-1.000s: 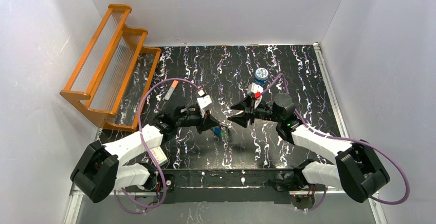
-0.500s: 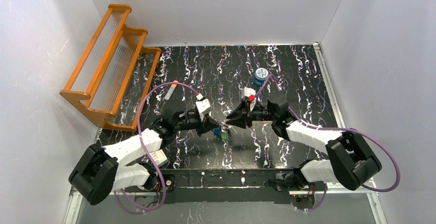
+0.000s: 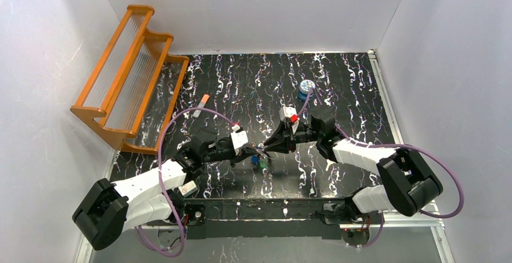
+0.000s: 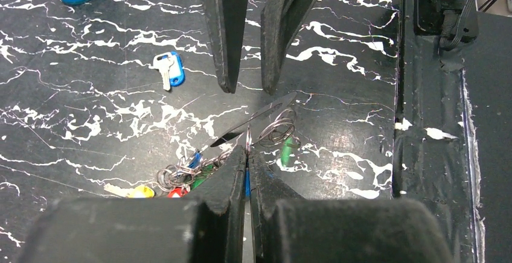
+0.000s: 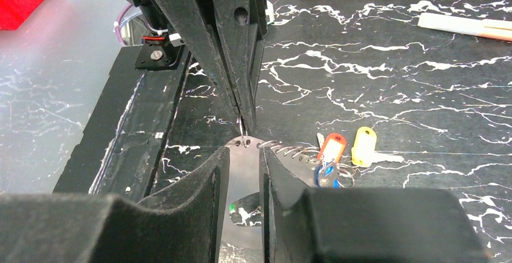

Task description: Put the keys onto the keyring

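Observation:
The keyring (image 5: 244, 172) is a flat pale oval band with holes along its edge, held level above the table. My right gripper (image 5: 244, 154) is still part open around it, a finger on each side. My left gripper (image 4: 247, 154) faces it, shut on a key's small wire ring (image 4: 247, 137), which sits at the hole in the keyring's tip; a blue sliver shows between its fingers. Several keys hang in a bunch from the keyring: red (image 5: 332, 148), yellow (image 5: 364, 145), blue (image 5: 326, 175) and green (image 4: 288, 151). One blue key (image 4: 169, 70) lies alone on the table. From above, both grippers meet over the bunch (image 3: 260, 161).
A small blue tin (image 3: 306, 87) stands at the back right. The orange-tipped white tube (image 3: 200, 105) lies at the back left, near an orange wooden rack (image 3: 130, 70). A black strip (image 4: 435, 124) runs along the near table edge under the arms.
My right gripper has come toward the near table edge, and its jaws have narrowed around the keyring. The left gripper stayed shut and shifted slightly.

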